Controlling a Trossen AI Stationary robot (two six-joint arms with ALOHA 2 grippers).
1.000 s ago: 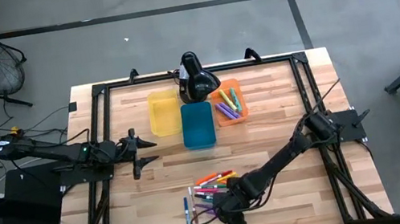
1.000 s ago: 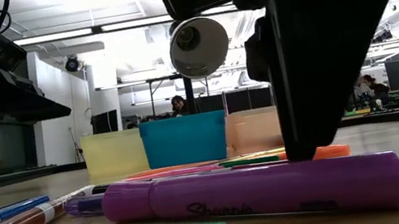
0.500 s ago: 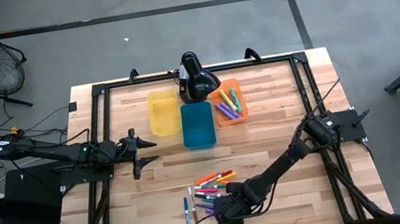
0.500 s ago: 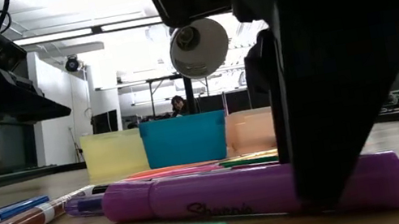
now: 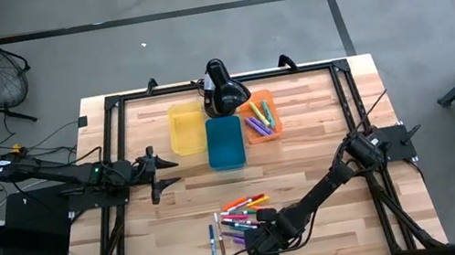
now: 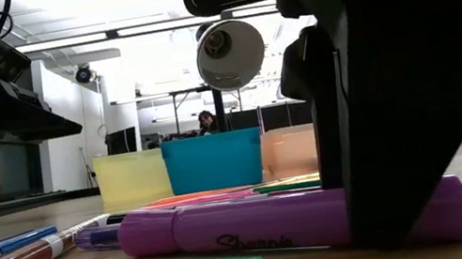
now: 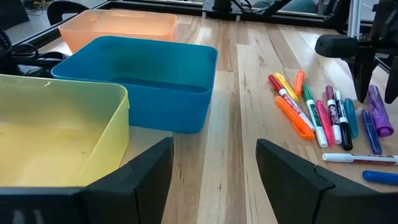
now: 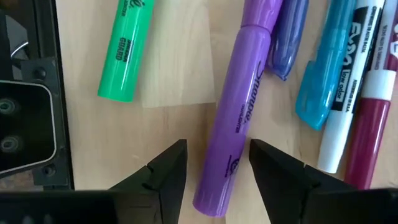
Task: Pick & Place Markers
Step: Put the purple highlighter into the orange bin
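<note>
While spread (unclosed), fingers astride purple marker

The surface was pale wood in planks, smooth with a faint sheen. The purple marker had a matt plastic barrel with dark print, and the green marker looked slightly glossier plastic. The blue bin and yellow bin were smooth, semi-translucent plastic, as was the orange bin. The right gripper showed matt black jaws. A black metal frame edged the surface.
</note>
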